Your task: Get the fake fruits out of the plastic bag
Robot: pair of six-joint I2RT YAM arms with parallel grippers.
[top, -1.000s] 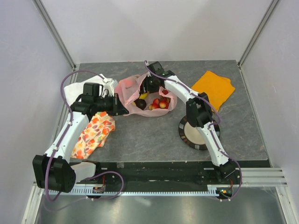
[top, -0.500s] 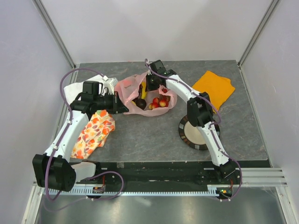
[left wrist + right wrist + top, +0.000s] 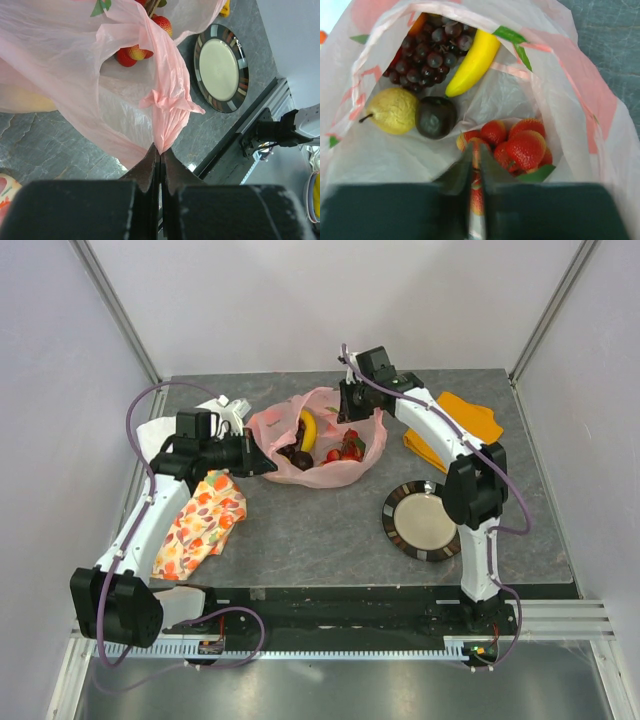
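Snapped right hand (image 3: 474, 152) shut over plastic bag (image 3: 268, 428) opening, pulled away from left hand (image 3: 160, 148) pinching bag edge, leaving fake fruits (image 3: 475, 62) exposed just ahead.

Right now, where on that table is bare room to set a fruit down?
Bare tabletop lies between the floral cloth, the plastic bag and the empty plate. Crowded at the bag: left gripper pinches it, right gripper is above it.

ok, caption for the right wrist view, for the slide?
Right gripper shut above the open pink bag: banana, grapes, strawberries inside.
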